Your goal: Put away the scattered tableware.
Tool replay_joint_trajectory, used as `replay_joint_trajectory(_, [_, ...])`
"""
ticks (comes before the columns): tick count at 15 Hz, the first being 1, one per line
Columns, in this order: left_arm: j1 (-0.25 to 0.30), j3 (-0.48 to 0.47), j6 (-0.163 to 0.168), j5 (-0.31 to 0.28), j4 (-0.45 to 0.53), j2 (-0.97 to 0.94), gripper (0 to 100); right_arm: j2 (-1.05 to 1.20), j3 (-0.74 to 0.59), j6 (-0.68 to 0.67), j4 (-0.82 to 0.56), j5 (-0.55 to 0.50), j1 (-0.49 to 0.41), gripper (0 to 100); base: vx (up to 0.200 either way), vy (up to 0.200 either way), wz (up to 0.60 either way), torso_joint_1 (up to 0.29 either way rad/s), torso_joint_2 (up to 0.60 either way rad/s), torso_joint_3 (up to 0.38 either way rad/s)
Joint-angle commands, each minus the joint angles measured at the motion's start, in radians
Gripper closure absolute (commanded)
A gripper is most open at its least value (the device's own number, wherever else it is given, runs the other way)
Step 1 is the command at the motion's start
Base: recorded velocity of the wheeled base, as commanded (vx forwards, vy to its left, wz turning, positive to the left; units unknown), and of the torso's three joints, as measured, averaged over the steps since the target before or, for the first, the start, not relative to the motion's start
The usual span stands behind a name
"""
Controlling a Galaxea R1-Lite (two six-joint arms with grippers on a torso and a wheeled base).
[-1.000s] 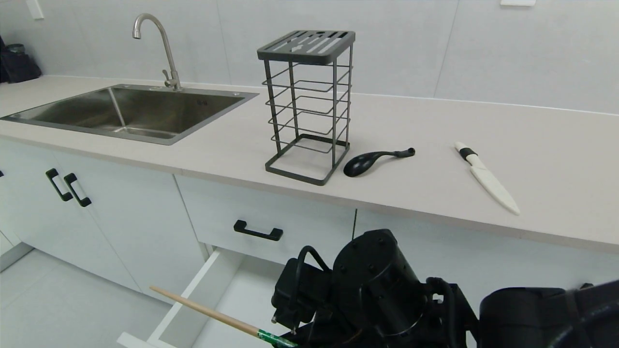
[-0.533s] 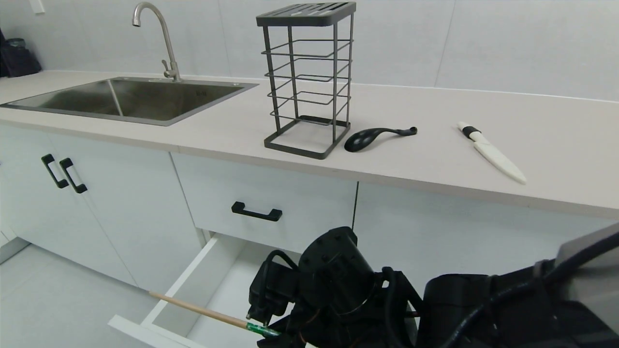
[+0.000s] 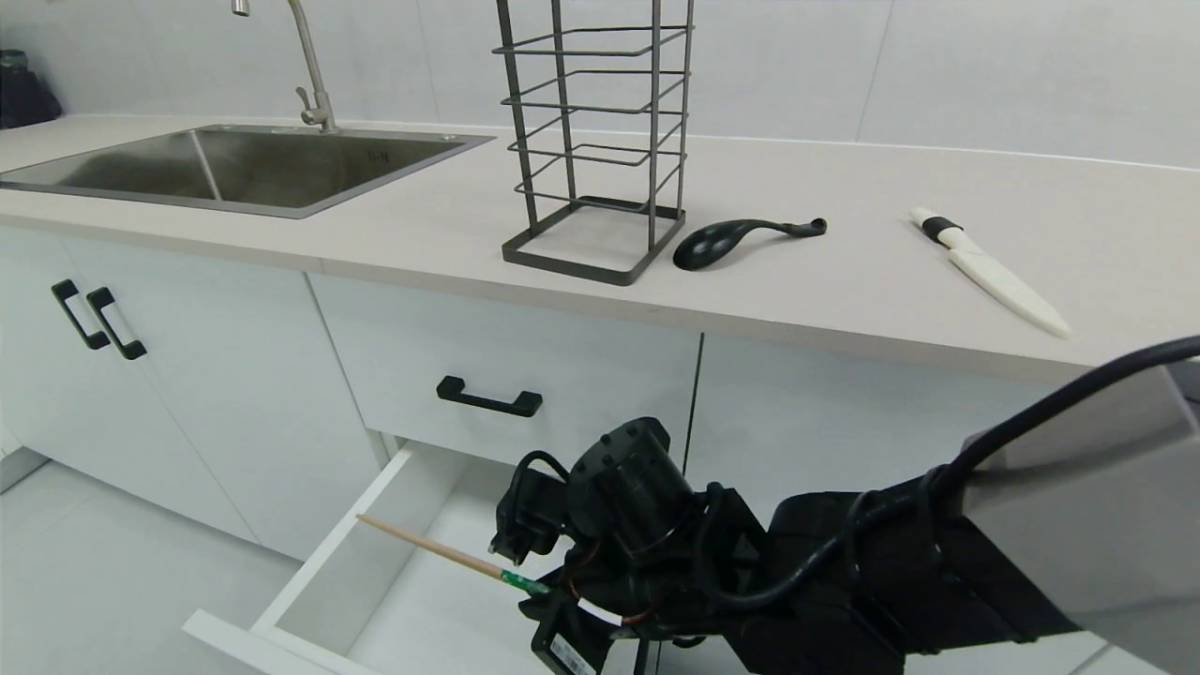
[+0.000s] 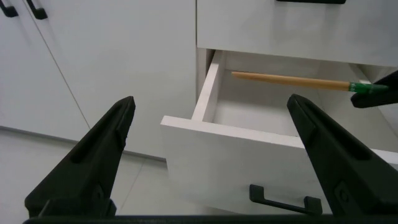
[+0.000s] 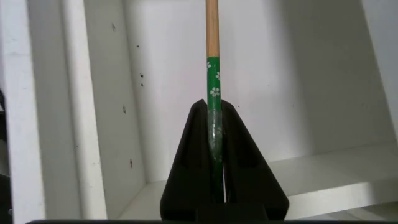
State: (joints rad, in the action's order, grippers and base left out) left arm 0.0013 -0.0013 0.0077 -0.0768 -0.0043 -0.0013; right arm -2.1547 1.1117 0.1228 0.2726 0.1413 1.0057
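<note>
Chopstick (image 3: 441, 551) stowing: right gripper (image 5: 214, 115) pinches it over the open drawer (image 4: 205, 149); next move probably lowering and release; left gripper (image 4: 210, 104) gapes empty.

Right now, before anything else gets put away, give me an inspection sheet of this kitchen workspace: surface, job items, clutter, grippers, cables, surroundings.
Surface: pale countertop, carrying a wire rack, a spoon and a knife.
Job's things: black spoon lies beside the rack's base; white knife lies farther right; chopstick held over the open drawer.
Clutter: dark object at the countertop's far left end.
Grippers: right gripper shut on the chopstick's green end; left gripper open and empty, facing the drawer front.
Cables: black cable runs along the right arm.
Surroundings: sink and tap at the countertop's left end; closed cabinet doors below; wall behind.
</note>
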Motion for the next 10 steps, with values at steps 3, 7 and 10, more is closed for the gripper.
replay_joint_trajectory(3, [0.0, 0.0, 0.0, 0.0, 0.0, 0.001, 0, -0.06, 0.036, 0.005, -0.024, -0.086, -0.007, 100, 0.0, 0.0, 0.0, 0.0, 0.0, 0.0])
replay_joint_trajectory(7, [0.0, 0.0, 0.0, 0.0, 0.0, 0.001, 0, -0.148, 0.134, 0.001, -0.036, -0.144, -0.003, 100, 0.0, 0.0, 0.0, 0.0, 0.0, 0.0])
replay_joint_trajectory(10, [0.0, 0.0, 0.0, 0.0, 0.0, 0.001, 0, -0.186, 0.151, 0.003, -0.038, -0.144, -0.004, 100, 0.0, 0.0, 0.0, 0.0, 0.0, 0.0])
